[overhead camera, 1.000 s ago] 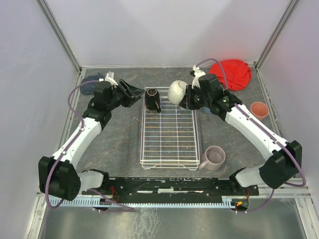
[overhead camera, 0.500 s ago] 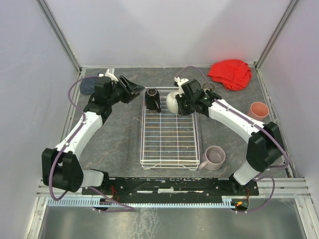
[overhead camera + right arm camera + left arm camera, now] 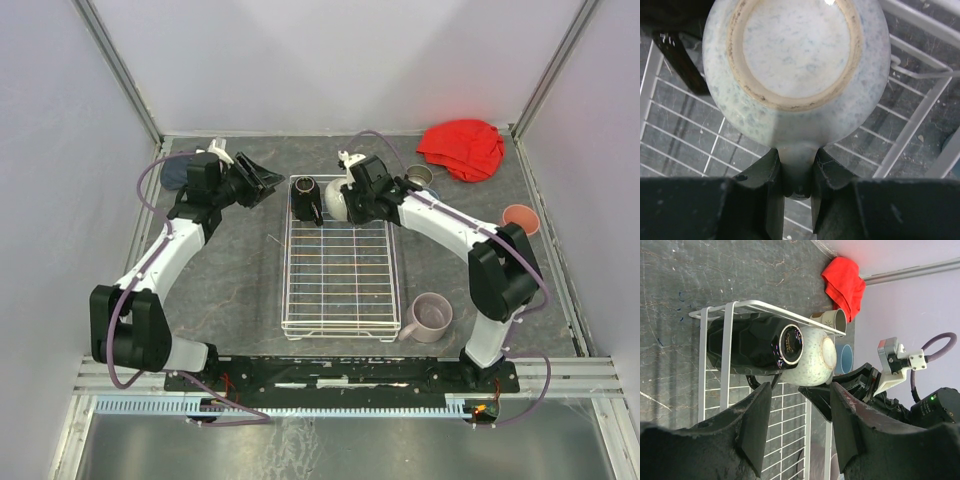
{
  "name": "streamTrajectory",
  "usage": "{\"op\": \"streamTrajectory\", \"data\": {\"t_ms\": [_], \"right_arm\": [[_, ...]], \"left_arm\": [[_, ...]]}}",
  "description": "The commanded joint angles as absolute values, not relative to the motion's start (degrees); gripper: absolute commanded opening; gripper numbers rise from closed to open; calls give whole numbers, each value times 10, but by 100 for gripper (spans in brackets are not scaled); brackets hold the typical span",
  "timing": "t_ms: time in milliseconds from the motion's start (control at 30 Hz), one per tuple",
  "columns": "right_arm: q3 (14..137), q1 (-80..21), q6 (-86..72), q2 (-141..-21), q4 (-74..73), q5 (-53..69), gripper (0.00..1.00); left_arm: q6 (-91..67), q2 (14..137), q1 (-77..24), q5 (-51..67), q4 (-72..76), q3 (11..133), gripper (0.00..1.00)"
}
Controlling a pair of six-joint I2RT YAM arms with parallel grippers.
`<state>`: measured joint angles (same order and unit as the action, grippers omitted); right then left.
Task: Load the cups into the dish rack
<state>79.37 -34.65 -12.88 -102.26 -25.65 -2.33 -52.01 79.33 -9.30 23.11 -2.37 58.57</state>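
Cream mug (image 3: 797, 55), pinched by its handle in my right end effector (image 3: 797, 170), hangs tipped over the rack (image 3: 340, 322) beside the black mug (image 3: 305, 198), likely to drain; left end effector (image 3: 262, 180) gapes empty.

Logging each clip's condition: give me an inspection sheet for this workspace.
Surface: dark mottled table, no spills seen.
Job's things: black mug lying in dish rack; cream mug held over rack's far end; mauve mug, salmon tumbler, steel tumbler, blue tumbler outside rack.
Clutter: red cloth, dark blue cloth at far corners.
Grippers: left gripper open, empty; right gripper shut on cream mug's handle.
Cables: purple cables along both arms.
Surroundings: white walls, metal frame.
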Motion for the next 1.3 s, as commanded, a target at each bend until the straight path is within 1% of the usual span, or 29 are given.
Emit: {"op": "streamTrajectory", "data": {"t_ms": [0,233,567,667,767,800,833,933,1000,1033,1100,1267], "right_arm": [[846,-345,-134,-1033,-161,-42,1],[840,-345,-155,-1062,-140,-38,1],[782,-347,-168,-1075,-77,-47,1],[754,-351,-165,-1074,-37,-61,1],[746,-352,-160,-1077,-28,-68,4],[745,-352,-156,-1077,-30,-69,8],[746,-352,-153,-1076,-32,-71,15],[743,-352,-143,-1071,-36,-75,44],[740,-352,-139,-1065,-39,-73,56],[740,-352,-138,-1063,-40,-70,60],[736,-352,-137,-1055,-43,-68,64],[717,-353,-140,-1013,-47,-66,67]], "left_arm": [[-491,800,-84,255,12,619,57],[-488,808,-78,261,18,617,57],[-483,809,-71,266,25,610,57],[-483,808,-70,268,29,606,57],[-483,806,-69,270,29,603,57],[-483,804,-69,269,29,603,57],[-483,803,-69,270,30,602,57],[-482,800,-68,270,31,600,57],[-482,799,-68,270,32,600,57],[-483,800,-68,271,33,600,57],[-486,799,-67,273,36,598,57],[-488,792,-68,274,40,595,57]]}}
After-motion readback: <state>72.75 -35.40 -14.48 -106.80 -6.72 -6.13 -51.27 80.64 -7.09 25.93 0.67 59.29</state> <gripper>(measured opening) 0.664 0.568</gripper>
